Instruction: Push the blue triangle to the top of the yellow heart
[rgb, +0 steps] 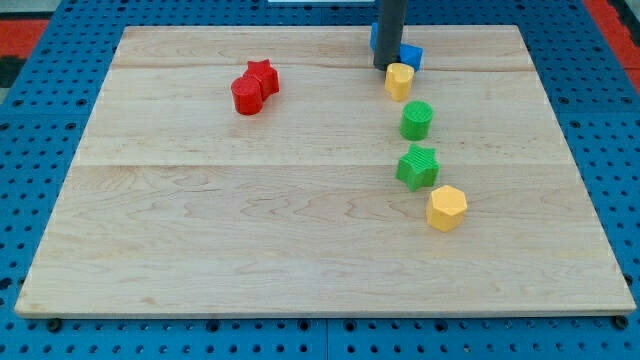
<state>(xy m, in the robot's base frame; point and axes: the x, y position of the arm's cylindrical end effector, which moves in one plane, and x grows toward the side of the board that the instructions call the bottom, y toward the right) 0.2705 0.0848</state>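
Observation:
A small yellow heart (399, 81) sits near the view's top, right of centre. A blue block (412, 56), probably the triangle, lies just above it and slightly to its right, touching or nearly touching it. The dark rod comes down from the view's top edge. My tip (388, 67) rests on the board just left of this blue block and at the heart's upper left. A second blue piece (374, 36) shows behind the rod on its left, mostly hidden, so I cannot make out its shape.
Below the heart runs a column: a green cylinder (417, 120), a green star (417, 167) and a yellow hexagon (447, 208). A red star (264, 74) and a red cylinder (246, 97) touch at the upper left. The wooden board (200, 240) lies on blue pegboard.

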